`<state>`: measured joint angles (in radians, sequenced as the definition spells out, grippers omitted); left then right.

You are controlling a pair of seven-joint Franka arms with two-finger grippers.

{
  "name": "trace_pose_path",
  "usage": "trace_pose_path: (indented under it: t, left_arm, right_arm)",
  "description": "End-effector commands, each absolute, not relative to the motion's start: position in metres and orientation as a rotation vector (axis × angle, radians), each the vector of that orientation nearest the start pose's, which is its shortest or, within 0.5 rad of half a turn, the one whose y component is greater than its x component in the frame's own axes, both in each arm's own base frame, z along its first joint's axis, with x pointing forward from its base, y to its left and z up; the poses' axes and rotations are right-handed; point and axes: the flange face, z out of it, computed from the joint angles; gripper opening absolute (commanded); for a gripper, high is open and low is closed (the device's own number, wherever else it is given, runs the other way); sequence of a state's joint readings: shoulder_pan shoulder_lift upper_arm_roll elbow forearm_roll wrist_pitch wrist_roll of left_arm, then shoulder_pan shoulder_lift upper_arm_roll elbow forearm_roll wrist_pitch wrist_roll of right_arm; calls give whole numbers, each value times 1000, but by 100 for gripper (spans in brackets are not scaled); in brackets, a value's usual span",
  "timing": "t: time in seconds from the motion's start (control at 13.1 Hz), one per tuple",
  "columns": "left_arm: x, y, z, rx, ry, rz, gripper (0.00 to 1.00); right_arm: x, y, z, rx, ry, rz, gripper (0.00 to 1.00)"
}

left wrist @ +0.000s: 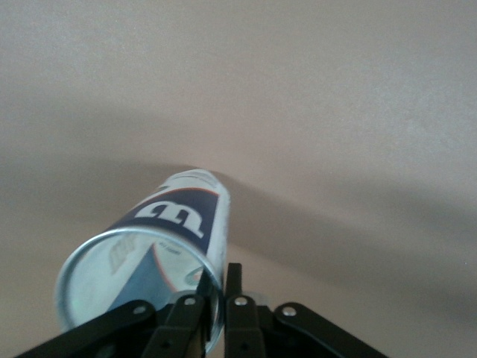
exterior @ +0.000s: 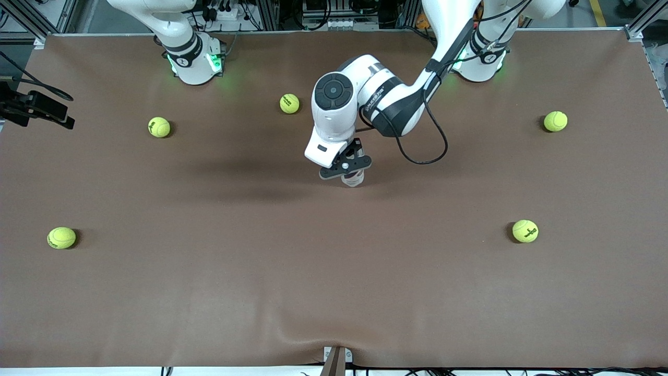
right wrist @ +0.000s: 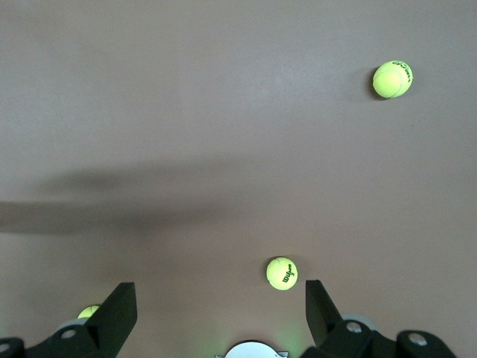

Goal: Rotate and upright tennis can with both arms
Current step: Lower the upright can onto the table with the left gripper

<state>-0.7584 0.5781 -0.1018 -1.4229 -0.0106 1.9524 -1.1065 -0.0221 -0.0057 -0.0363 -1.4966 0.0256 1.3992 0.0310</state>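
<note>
— What is at the right arm's end of the brown table?

— The first ball, close to the front camera. The second ball lies farther from the camera, near the right arm. That arm waits. Only its base, lowest part and gripper show from the front.

— And its hand?

— The right gripper hangs over the table by its own base. Its fingers are spread wide with nothing between them. Under it I see bare table and some yellow balls.

— What comes next?

— The third ball, about in the middle between the two bases. Just beside it the left arm reaches down from its base to the middle of the table.

— Where is the tennis can?

— The tennis can is right under the left gripper, in the middle of the table. It stands on its end, with the open mouth up. In the left wrist view I can look into the tennis can and see the big W on its blue and white label.

— Does the hand hold it?

— Yes. The left gripper pinches the rim. One finger is inside the mouth, the other is outside, and the thin wall is between them.

— And at the left arm's end?

— The fourth ball is nearer the camera. The fifth ball is farther from it.
</note>
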Motion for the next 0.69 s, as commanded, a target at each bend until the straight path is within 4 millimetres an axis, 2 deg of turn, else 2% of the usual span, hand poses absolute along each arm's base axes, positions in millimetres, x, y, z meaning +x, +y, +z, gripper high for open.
trace_pose_path:
  t: [0.0, 0.15, 0.23, 0.46, 0.61]
  left_arm:
    - [473, -533, 361, -3099, -444, 85, 22]
    - [474, -533, 364, -3104, -450, 81, 22]
    - [474, -533, 366, -3107, -450, 79, 27]
    - [473, -534, 376, -3121, -454, 74, 53]
    - [472, -532, 389, -3129, -456, 69, 64]
  right_arm:
    - [534, -27, 653, -3119, 148, 139, 100]
    - [534, -27, 653, -3121, 148, 139, 100]
    - [534, -27, 653, -3119, 148, 139, 100]
    - [534, -27, 653, -3119, 148, 139, 100]
    - [534, -26, 653, -3119, 145, 139, 100]
